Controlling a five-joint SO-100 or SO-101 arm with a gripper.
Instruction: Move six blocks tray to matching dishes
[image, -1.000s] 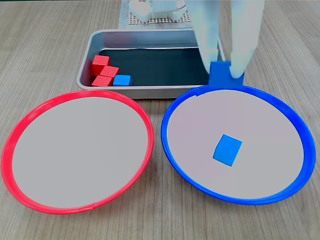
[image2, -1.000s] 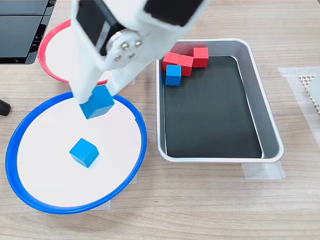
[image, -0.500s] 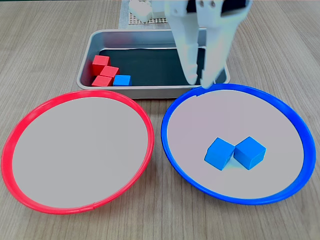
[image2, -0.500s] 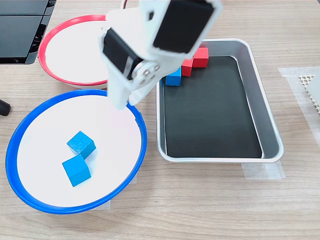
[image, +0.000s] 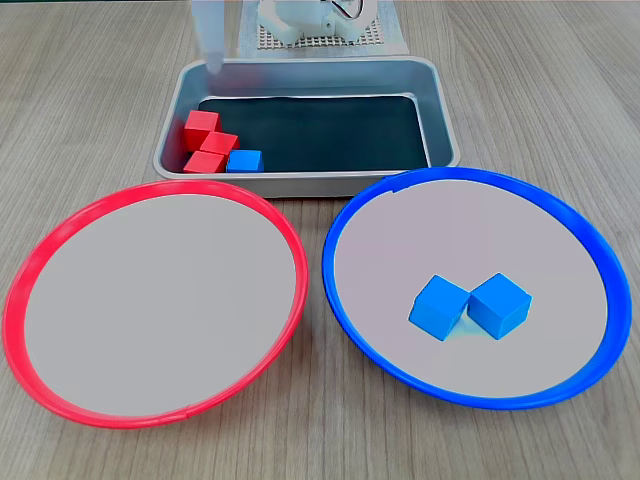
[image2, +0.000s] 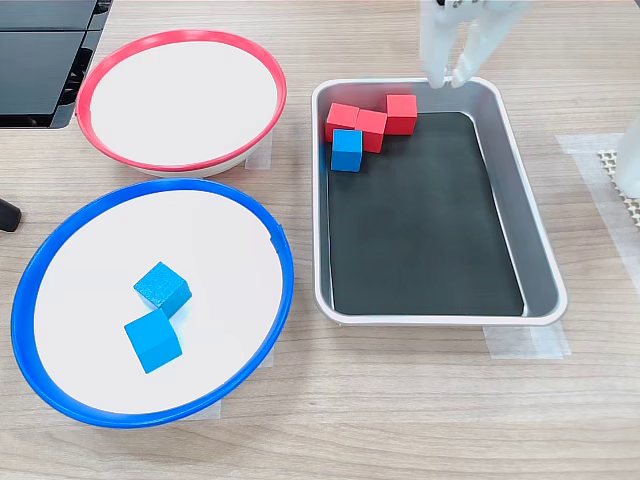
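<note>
**Two blue blocks in the blue dish, four in the tray**

In a fixed view, the red-rimmed dish (image: 155, 305) is lying bare toward the table's left edge. Three red blocks (image: 205, 142) and one blue block (image: 244, 161) are being held in the tray (image: 440, 110), at its left end. Two blue cubes (image: 470, 306) are touching in the blue-rimmed dish (image: 478, 288). In another fixed view, the hand (image2: 447, 79) is being held slightly spread, empty, over the tray's rim.

One fixed view looks down at a slant across the tabletop (image: 560, 100) from the front, the red plate (image: 60, 240) and blue plate (image: 590, 250) nearest, the tray (image: 440, 110) behind. Another fixed view looks almost straight down from the side, the tray (image2: 535, 250) at right, the plates at left. Both fixed views share the tray, both plates and the blocks.
</note>
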